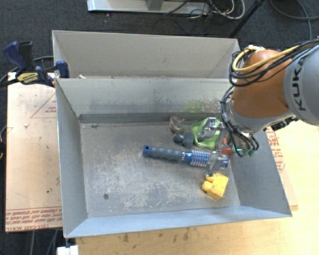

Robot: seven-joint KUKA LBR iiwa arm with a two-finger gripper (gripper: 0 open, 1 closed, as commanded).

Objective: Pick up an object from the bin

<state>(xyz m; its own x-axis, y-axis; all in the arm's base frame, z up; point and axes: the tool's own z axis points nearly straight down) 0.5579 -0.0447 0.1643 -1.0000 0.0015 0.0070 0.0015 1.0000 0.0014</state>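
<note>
Grey metal bin (pixel 149 217): closest to its near wall, on the right of the floor, lies a yellow block (pixel 215 187). The gripper (pixel 217 166) stands just over the block, beside the bristle end of a blue brush (pixel 173 154). Its opening and grip cannot be told. Farther back, near the far wall, are a green piece (pixel 204 132) and a grey lump (pixel 183 139).

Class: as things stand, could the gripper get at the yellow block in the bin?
Probably yes. The yellow block lies uncovered on the floor of the bin, close to the gripper; the blue brush lies beside it, not on it.
</note>
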